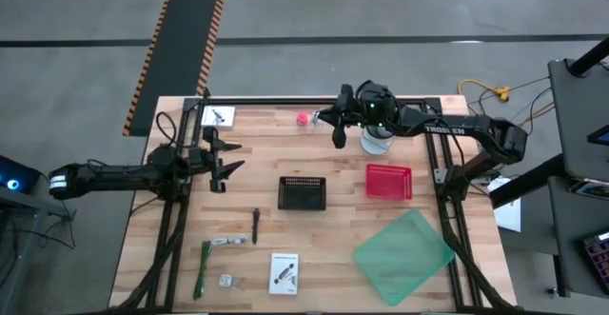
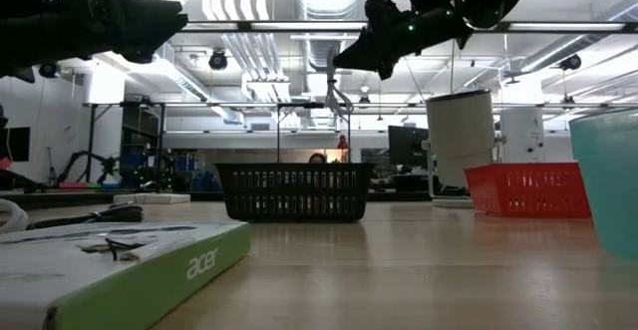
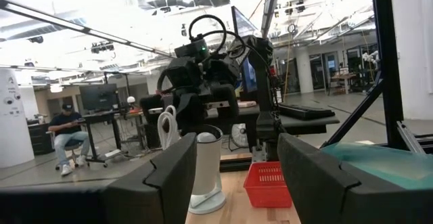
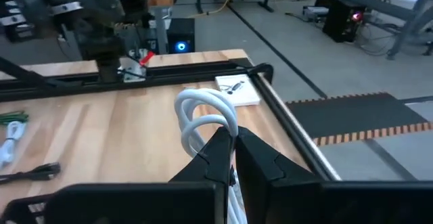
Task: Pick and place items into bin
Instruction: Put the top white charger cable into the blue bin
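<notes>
My right gripper [image 4: 233,141] hangs high over the table's far middle [image 1: 338,132], shut on a coiled white cable [image 4: 203,112]. My left gripper [image 3: 233,176] is open and waits above the table's left side [image 1: 224,160], touching nothing. The black mesh bin [image 1: 302,192] stands at the table's centre, nearer than my right gripper. On the table lie a pink cube [image 1: 303,119], a white card [image 1: 218,115] at the far left, another card [image 1: 284,271] near the front edge, a dark stick [image 1: 256,225] and a green strip tool [image 1: 204,268]. My right gripper pinches the coiled white cable between its two shut fingers [image 4: 215,158]. The cable's loops [image 4: 197,102] stick out past the fingertips, and more of it runs back between the fingers [image 4: 234,198]. The fingers slant down from the table's right. The cable is lifted clear of the table.
A white cylinder [image 1: 377,140] stands just right of my right gripper, with a red basket [image 1: 388,181] nearer and a green translucent bin [image 1: 404,255] at the near right. A box printed "acer" [image 2: 130,260] lies by the front edge. A person [image 3: 66,126] sits beyond the table.
</notes>
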Controlling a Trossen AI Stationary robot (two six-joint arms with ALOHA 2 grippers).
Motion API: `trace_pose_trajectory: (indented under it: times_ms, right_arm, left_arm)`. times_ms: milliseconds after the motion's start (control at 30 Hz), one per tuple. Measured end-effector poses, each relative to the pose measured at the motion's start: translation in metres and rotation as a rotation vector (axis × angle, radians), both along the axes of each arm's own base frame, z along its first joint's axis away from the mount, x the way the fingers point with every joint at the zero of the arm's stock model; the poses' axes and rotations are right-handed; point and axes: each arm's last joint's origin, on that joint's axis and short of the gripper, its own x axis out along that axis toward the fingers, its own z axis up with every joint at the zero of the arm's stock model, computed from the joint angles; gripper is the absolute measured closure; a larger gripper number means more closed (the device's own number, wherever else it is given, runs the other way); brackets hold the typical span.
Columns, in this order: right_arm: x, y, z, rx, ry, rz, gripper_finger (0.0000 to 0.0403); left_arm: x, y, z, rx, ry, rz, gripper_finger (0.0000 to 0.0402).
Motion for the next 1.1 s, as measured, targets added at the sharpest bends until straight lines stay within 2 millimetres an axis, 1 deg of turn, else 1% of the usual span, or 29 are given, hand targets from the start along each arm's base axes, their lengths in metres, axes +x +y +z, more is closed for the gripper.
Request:
trace_pose_trajectory:
  times_ms: [167, 367, 700, 1000, 1100]
  right_arm:
    - [0.005, 0.011, 0.000, 0.021, -0.002, 0.034, 0.0394]
    - [0.010, 0.025, 0.000, 0.001, 0.004, 0.082, 0.0394]
    - [0.012, 0.036, -0.003, 0.020, 0.030, 0.113, 0.0394]
    - [0.015, 0.060, -0.006, 0.030, 0.080, 0.187, 0.0394]
    - [0.014, 0.069, -0.007, 0.046, 0.120, 0.212, 0.0394]
  left_arm:
    - [0.000, 0.000, 0.000, 0.000, 0.000, 0.000, 0.0210]
    - [0.000, 0.000, 0.000, 0.000, 0.000, 0.000, 0.0210]
    - [0.002, 0.000, -0.002, -0.006, 0.021, 0.000, 0.0210]
    - [0.007, 0.001, -0.011, -0.028, 0.084, -0.003, 0.0210]
    - [0.008, 0.001, -0.013, -0.071, 0.097, -0.012, 0.0210]
